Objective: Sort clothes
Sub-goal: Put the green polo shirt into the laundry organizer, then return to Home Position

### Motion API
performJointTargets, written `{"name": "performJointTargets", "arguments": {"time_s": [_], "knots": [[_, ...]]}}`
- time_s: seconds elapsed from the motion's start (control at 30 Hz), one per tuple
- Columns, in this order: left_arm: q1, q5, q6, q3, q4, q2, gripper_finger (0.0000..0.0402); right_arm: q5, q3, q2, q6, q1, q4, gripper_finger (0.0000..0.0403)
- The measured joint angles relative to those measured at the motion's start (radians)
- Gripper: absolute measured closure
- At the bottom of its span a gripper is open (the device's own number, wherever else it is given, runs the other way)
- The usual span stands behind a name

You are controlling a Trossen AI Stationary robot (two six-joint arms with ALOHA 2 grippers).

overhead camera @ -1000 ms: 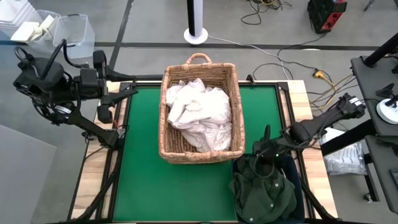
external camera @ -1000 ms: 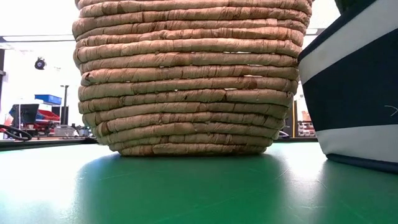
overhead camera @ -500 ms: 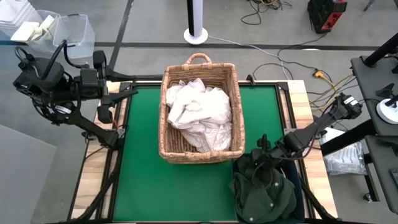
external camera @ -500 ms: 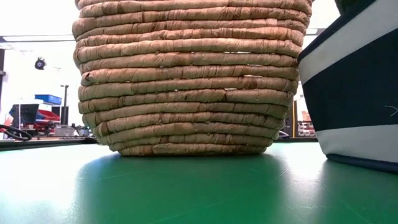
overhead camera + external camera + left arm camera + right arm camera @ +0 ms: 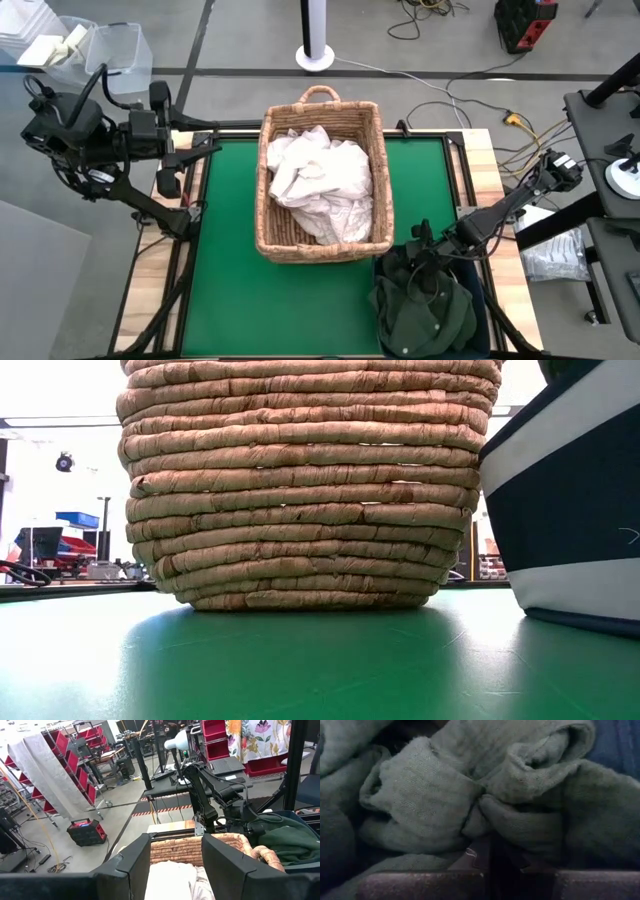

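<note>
Waiting off the worktop's left edge, the left hand is partly open and empty; white crumpled cloths fill the tan wicker basket; the right hand, shut, presses directly into the dark green buttoned garment.

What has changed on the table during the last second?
The right tool moved down over the dark green garment in the blue bin, shut on its fabric. The left tool, wicker basket and white clothes stayed as they were.
</note>
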State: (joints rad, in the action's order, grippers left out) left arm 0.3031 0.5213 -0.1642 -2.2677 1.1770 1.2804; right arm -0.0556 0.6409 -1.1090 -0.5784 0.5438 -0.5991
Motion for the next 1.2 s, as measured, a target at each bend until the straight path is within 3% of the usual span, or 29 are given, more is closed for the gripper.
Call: {"name": "performJointTargets", "arguments": {"time_s": [0.3,0.7,0.8,0.97,1.2], "knots": [[0.0,0.0,0.001,0.0,0.0,0.001,0.0246,0.014,0.109,0.035,-0.032,0.004,-0.103,0.0376],[0.0,-0.036,-0.006,0.0,0.028,0.001,0.0246,0.025,0.446,0.034,-0.055,0.006,-0.389,0.031],[0.0,-0.093,-0.019,0.013,0.022,-0.001,0.0246,-0.092,0.53,0.034,0.005,0.006,-0.408,0.0304],[0.0,-0.131,-0.058,0.112,-0.075,-0.023,0.0246,-0.436,0.643,0.037,0.201,-0.028,-0.372,0.031],[0.0,-0.148,-0.036,0.375,-0.266,-0.157,0.0246,-0.465,0.696,0.087,0.547,-0.188,-0.05,0.0345]]}}
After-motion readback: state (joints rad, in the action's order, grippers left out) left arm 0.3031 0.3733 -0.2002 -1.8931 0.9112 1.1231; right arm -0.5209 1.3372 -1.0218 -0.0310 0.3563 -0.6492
